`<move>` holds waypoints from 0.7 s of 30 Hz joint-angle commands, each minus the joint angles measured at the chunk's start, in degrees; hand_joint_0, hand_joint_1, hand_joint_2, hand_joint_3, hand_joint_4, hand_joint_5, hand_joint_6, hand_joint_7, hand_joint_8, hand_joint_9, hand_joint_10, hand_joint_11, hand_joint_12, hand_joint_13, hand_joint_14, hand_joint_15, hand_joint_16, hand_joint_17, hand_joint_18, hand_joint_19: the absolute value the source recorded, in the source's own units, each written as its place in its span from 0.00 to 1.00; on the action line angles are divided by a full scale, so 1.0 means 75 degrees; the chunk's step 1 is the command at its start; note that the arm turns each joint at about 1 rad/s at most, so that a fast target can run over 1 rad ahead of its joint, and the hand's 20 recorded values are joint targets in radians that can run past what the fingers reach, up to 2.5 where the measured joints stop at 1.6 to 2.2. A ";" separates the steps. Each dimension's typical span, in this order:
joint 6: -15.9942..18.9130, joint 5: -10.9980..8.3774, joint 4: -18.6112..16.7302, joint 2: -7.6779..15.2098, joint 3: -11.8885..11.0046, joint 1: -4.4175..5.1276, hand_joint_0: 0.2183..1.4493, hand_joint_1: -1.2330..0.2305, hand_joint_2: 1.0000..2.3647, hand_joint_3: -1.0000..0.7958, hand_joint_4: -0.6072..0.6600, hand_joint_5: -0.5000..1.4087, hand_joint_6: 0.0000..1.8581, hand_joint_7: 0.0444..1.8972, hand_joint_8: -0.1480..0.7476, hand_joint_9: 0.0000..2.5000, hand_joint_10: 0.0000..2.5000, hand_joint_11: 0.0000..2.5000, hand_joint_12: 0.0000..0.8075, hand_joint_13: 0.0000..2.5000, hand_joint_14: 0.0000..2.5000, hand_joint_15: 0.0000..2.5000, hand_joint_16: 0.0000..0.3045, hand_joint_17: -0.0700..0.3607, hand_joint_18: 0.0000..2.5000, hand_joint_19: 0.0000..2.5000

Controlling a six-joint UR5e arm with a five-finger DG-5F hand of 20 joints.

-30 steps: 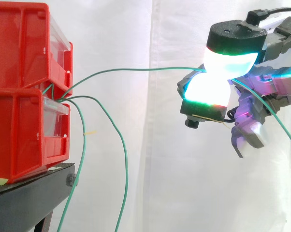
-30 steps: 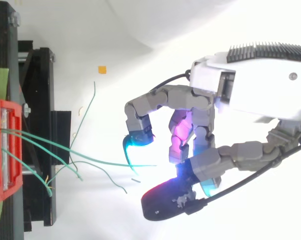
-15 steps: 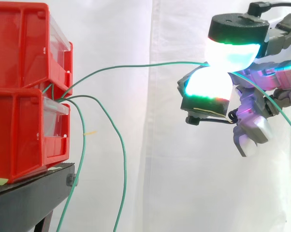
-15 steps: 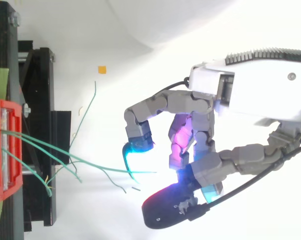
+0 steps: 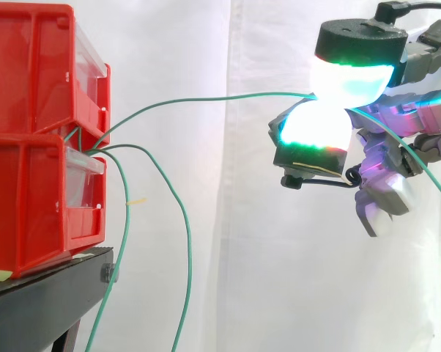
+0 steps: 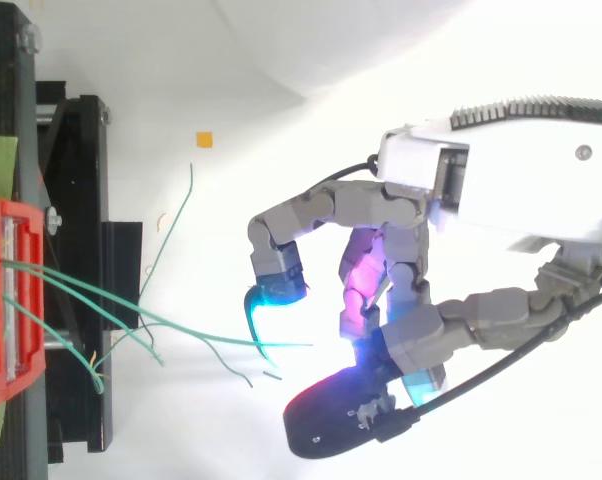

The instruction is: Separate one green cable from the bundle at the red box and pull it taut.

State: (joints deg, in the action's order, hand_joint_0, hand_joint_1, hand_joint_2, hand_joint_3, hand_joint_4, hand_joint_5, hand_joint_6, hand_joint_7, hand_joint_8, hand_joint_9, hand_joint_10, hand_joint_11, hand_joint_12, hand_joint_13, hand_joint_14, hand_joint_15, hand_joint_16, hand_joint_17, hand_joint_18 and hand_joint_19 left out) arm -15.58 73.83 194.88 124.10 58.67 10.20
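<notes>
Pinching one green cable (image 5: 206, 99) in my hand (image 6: 501, 185), pads (image 5: 317, 132) squeezing it, well right of red box (image 5: 37, 198). Cable bends, not tight yet. Other cables (image 5: 185, 242) hang down. Next, I think: pull away from box till straight.

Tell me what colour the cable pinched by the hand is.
Green; the cable shows best in the side view.

Side and top views under bright, even light. The white curtain (image 5: 206, 257) shows soft fold shadows. The pads (image 5: 316, 130) of the hand (image 6: 421, 185) flare white with cyan and green rims and tint neighbouring fingers (image 6: 359, 290) magenta; glare bleaches the ground below. The black stand (image 5: 45, 304) is dark.
</notes>
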 commanded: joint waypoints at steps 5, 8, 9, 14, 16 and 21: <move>0.0003 0.0000 0.0008 0.0000 0.0005 0.0000 0.30 0.39 0.00 0.28 0.57 0.32 0.27 0.68 0.35 0.69 0.01 0.13 0.33 0.47 0.01 0.17 0.15 0.40 0.35 0.22; -0.0009 0.0000 -0.0004 0.0000 -0.0006 -0.0012 0.23 0.41 0.00 0.28 0.59 0.32 0.27 0.67 0.38 0.69 0.01 0.13 0.35 0.47 0.01 0.17 0.17 0.44 0.36 0.21; 0.0003 0.0000 0.0008 0.0000 0.0005 -0.0012 0.23 0.42 0.00 0.28 0.59 0.32 0.27 0.67 0.38 0.69 0.01 0.13 0.36 0.47 0.01 0.17 0.18 0.44 0.36 0.21; 0.0003 0.0012 -0.0004 0.0000 0.0005 -0.0012 0.19 0.44 0.00 0.28 0.61 0.32 0.27 0.67 0.40 0.69 0.01 0.12 0.38 0.48 0.01 0.16 0.19 0.47 0.37 0.20; 0.0003 0.0012 0.0008 0.0000 0.0005 -0.0012 0.18 0.46 0.00 0.28 0.62 0.32 0.27 0.66 0.40 0.69 0.00 0.12 0.39 0.48 0.01 0.16 0.20 0.48 0.38 0.19; 0.0003 0.0012 0.0008 0.0000 0.0005 -0.0012 0.17 0.57 0.00 0.28 0.60 0.32 0.27 0.65 0.39 0.70 0.00 0.11 0.40 0.49 0.01 0.15 0.21 0.49 0.39 0.19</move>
State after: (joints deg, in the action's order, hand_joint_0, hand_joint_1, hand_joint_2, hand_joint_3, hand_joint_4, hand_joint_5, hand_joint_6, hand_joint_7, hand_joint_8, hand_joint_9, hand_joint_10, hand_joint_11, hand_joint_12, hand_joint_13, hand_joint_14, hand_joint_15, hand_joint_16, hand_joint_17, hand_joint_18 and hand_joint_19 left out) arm -15.57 73.91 194.92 124.10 58.71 10.11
